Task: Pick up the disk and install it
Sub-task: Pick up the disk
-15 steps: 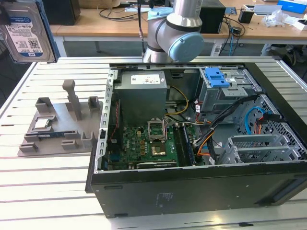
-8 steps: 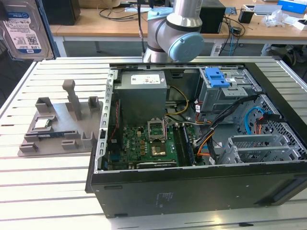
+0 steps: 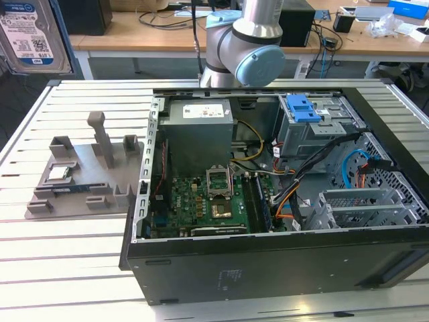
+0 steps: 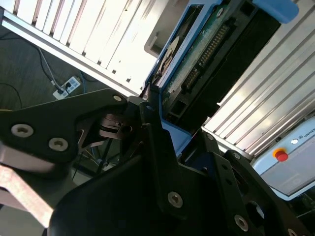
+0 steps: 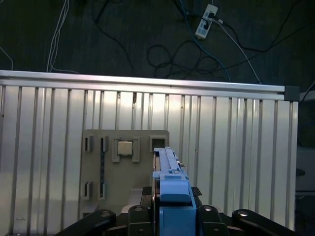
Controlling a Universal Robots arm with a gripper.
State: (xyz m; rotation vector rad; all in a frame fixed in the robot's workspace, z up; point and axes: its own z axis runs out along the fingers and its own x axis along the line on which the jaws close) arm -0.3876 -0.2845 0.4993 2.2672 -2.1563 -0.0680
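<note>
Gripper (image 5: 170,212) jaws clamped on the disk (image 5: 170,189), held edge-on between them by its blue carrier and projecting past the fingertips; grey fixture (image 5: 123,177) with CPU chip (image 5: 124,147) lies well beyond the jaws on slatted table (image 5: 236,147).

No print can be read with certainty. The disk (image 3: 30,33) carries a white-and-blue barcode label, its characters illegible. The power supply (image 3: 201,127) bears a white sticker (image 3: 203,111), likewise illegible. Faint markings on the computer case (image 3: 281,265) outer wall are unreadable.
</note>
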